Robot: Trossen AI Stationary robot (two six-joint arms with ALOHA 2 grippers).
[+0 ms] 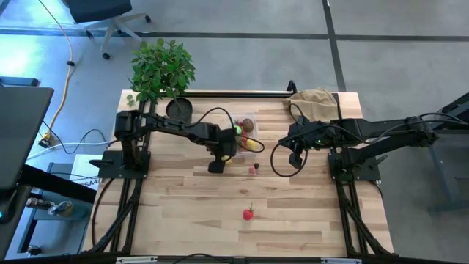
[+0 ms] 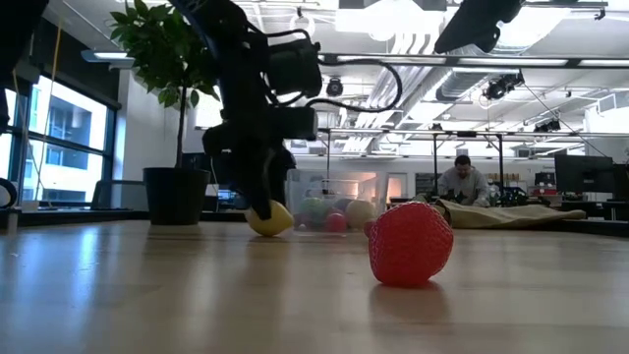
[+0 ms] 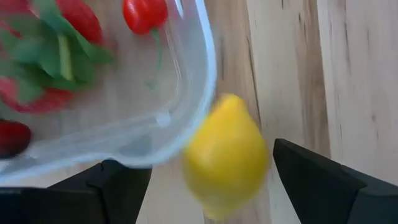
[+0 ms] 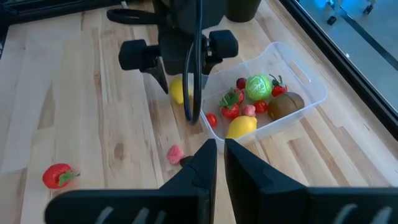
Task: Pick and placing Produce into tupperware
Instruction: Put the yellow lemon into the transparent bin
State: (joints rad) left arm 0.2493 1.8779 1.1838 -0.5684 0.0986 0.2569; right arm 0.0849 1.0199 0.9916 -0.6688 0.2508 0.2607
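Left pincer: fingers wide apart astride a lemon on the counter, beside the tub, holding nothing. Advice: close squarely on the lemon, clear of the tub wall.

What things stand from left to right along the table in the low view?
Black plant pot → left gripper above a yellow lemon → clear tub of toy fruit → big red strawberry → tan cloth.
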